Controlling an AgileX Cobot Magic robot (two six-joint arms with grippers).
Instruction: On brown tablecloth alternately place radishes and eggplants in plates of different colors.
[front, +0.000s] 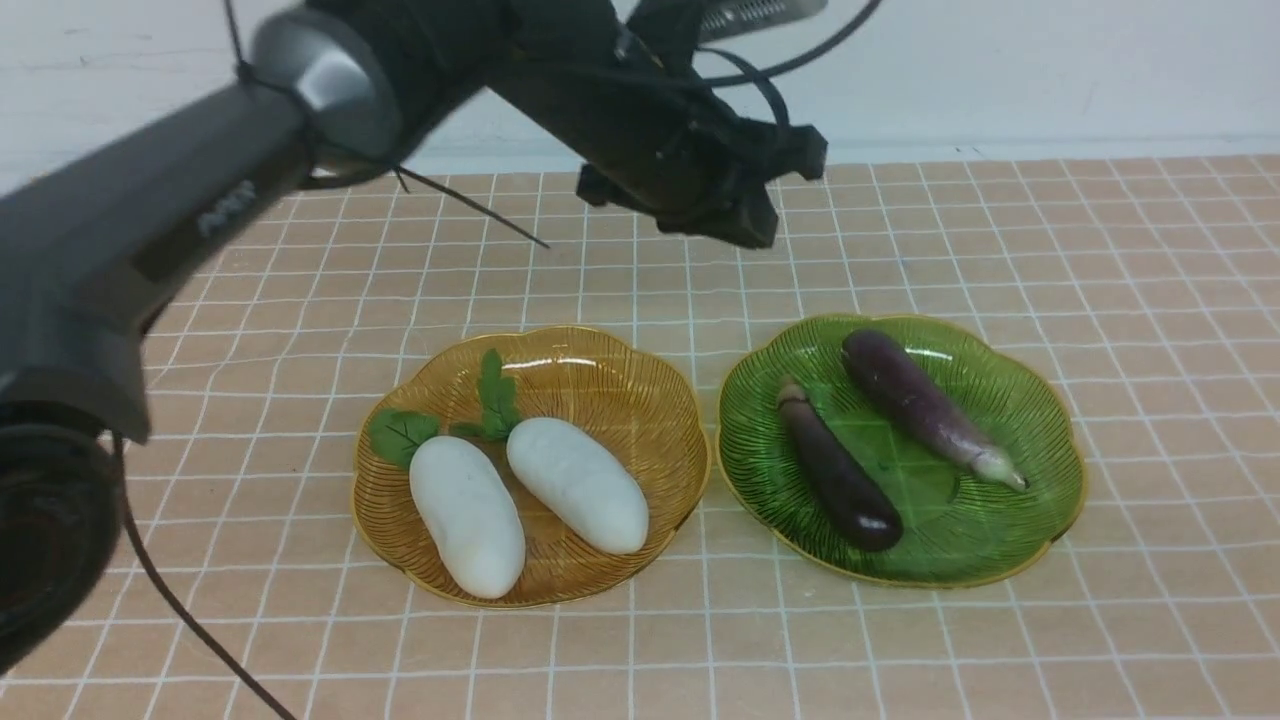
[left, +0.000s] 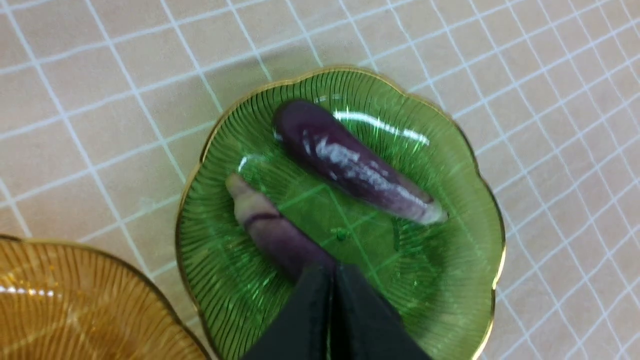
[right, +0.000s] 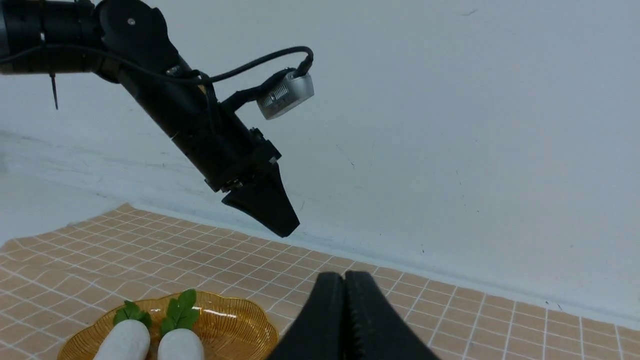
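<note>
Amber-yellow and ribbed, the left-hand plate (front: 620, 400) in my front view carries both white radishes, the outer radish (front: 467, 517) and the inner radish (front: 578, 485), side by side with their green leaves (front: 497, 395) toward the far rim. Just beside it on the brown tablecloth (front: 640, 660), the green plate (front: 1000, 550) holds both eggplants: the brown-tipped eggplant (front: 838, 468) nearer the amber one, the pale-tipped eggplant (front: 932, 408) farther right, the two apart and slanting. I have my left gripper (front: 757, 225) above the cloth beyond the plates, its jaws shut on nothing. My right gripper (right: 344, 277) is closed too, empty, seen only from its own wrist camera. Behind everything I see a pale wall (right: 425, 150).
</note>
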